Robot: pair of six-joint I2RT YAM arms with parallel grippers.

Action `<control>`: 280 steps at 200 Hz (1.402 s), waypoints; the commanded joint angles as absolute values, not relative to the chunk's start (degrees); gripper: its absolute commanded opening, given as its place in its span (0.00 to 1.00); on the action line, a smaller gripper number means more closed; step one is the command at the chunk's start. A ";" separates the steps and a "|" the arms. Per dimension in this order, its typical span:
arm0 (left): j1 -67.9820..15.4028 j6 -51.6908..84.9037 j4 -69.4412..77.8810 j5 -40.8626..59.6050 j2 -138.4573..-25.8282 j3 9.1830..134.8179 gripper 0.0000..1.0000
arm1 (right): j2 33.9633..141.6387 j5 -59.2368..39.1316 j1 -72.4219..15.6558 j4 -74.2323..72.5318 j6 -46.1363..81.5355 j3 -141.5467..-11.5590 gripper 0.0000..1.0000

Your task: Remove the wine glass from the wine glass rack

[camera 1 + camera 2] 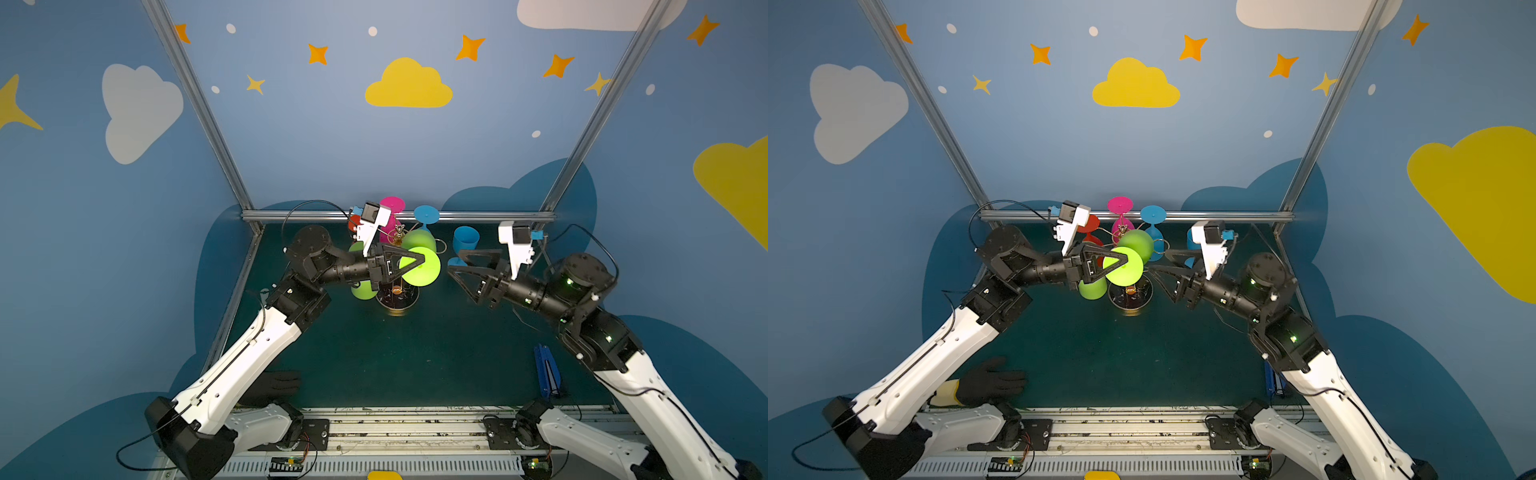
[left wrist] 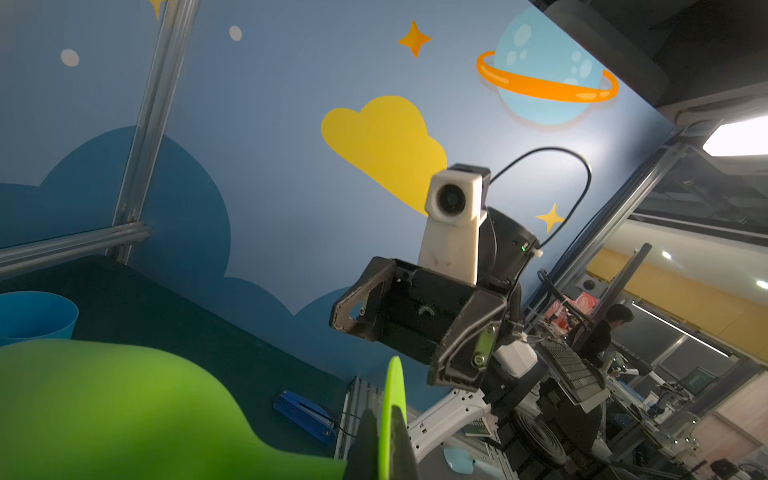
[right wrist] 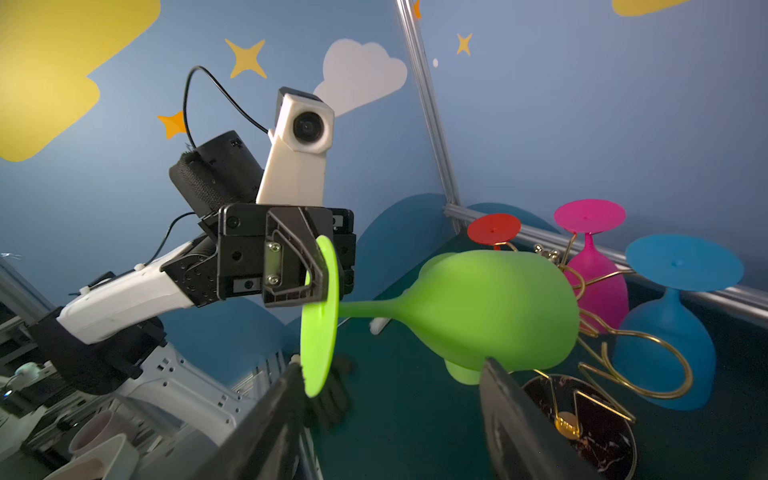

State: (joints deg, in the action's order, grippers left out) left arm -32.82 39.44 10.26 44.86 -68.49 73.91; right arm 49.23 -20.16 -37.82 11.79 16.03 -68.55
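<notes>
Green tabletop (image 1: 415, 365), wine glass rack (image 1: 404, 302), blue stapler (image 1: 547, 372)

Both arms reach inward toward the middle. The left gripper (image 1: 419, 262) pinches the green wine glass (image 3: 490, 307) by its foot. The right gripper (image 1: 454, 263) has its jaws apart and holds nothing.

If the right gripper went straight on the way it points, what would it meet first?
The right gripper would most likely meet the green wine glass, near its stem, held by the left gripper at its foot; depth is uncertain.
</notes>
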 commanded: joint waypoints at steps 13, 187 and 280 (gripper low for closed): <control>-32.04 44.89 13.42 42.89 -66.86 76.26 0.03 | 44.77 -12.87 -37.67 1.39 3.92 -60.07 0.80; -30.42 58.47 18.97 47.04 -68.82 77.44 0.03 | 64.40 -28.74 -37.76 -16.00 -20.19 -63.61 0.89; -30.31 62.14 22.63 48.07 -68.11 75.86 0.03 | 70.80 -27.95 -37.71 -17.61 -18.59 -66.44 0.88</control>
State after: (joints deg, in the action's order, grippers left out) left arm -30.02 60.03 17.69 46.39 -68.90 75.64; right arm 69.95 -27.94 -37.80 -16.45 -19.73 -64.71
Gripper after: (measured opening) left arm 0.052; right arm 0.885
